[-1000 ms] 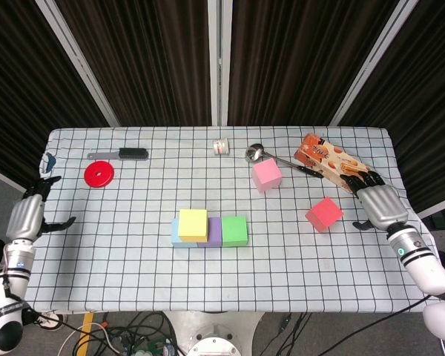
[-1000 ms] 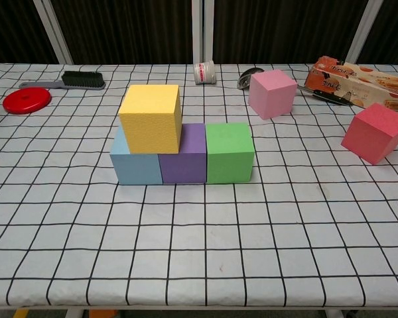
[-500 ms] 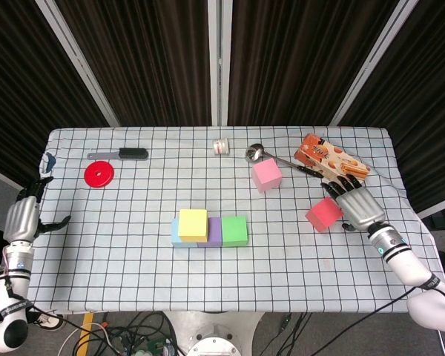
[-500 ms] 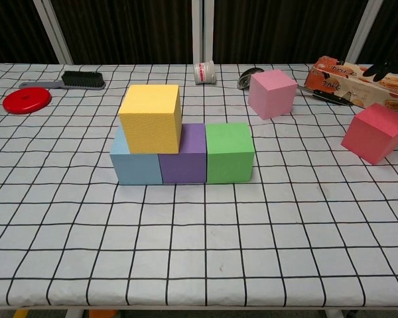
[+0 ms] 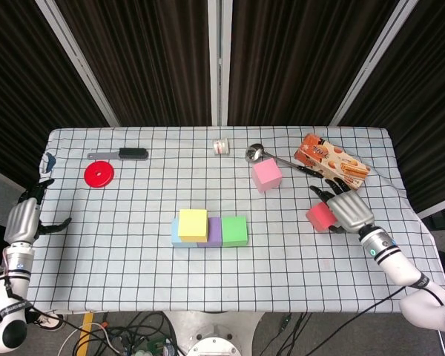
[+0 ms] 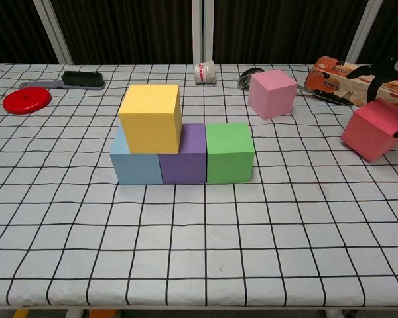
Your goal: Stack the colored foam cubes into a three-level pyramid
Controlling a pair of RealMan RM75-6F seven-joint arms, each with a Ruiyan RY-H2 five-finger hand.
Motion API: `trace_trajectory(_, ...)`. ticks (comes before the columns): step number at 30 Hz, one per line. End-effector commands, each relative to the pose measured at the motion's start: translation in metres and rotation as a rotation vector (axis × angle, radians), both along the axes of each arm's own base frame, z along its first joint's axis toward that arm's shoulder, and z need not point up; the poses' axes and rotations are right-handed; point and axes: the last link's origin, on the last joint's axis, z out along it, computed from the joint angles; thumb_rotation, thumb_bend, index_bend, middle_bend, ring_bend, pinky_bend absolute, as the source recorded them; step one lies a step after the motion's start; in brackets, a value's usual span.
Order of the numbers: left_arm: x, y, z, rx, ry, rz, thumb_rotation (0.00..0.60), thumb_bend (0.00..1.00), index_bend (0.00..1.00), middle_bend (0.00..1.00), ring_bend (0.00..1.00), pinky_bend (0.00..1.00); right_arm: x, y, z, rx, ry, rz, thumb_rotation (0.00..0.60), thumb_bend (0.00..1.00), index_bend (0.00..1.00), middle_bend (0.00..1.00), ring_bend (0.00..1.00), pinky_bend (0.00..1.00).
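Note:
A blue cube (image 6: 134,167), a purple cube (image 6: 184,162) and a green cube (image 6: 230,152) stand in a row at the table's middle. On top, over the blue and purple ones, sits a yellow cube (image 6: 150,118). A pink cube (image 5: 267,175) stands alone further back on the right. My right hand (image 5: 346,210) grips the red cube (image 5: 320,216), fingers over its top and thumb at its near side; the cube (image 6: 373,131) looks slightly tilted. My left hand (image 5: 26,219) hangs beyond the table's left edge, fingers apart and holding nothing.
A snack box (image 5: 331,162) lies just behind the right hand, with a ladle (image 5: 256,153) beside it. A small white roll (image 5: 221,147) is at the back centre. A brush (image 5: 126,154) and a red disc (image 5: 99,174) lie at the back left.
My right hand has moved left from the table's right edge onto the red cube and closed on it; the cube has tipped a little. The left hand has barely shifted.

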Motion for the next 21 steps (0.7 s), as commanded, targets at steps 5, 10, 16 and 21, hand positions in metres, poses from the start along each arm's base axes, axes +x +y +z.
trace_trajectory(5,0.001,-0.002,0.000,-0.004,-0.018,-0.007,0.600,0.16,0.11,0.11,0.01,0.09,0.039,0.005,0.029,-0.051,-0.180,-0.036,0.600,0.21,0.00,0.56,0.11,0.00)
trace_trajectory(10,-0.001,-0.004,0.001,0.002,-0.041,-0.007,0.600,0.16,0.11,0.11,0.01,0.09,0.085,0.019,0.042,-0.012,-0.312,-0.146,0.600,0.20,0.00,0.58,0.12,0.00)
trace_trajectory(16,-0.007,-0.008,0.007,0.027,-0.066,-0.009,0.600,0.16,0.11,0.11,0.01,0.09,0.137,0.027,0.041,-0.017,-0.249,-0.182,0.600,0.20,0.00,0.58,0.12,0.00)
trace_trajectory(21,-0.013,-0.012,0.014,0.042,-0.089,-0.002,0.600,0.16,0.11,0.11,0.01,0.09,0.176,0.023,0.020,-0.018,-0.184,-0.190,0.600,0.20,0.00,0.57,0.12,0.00)
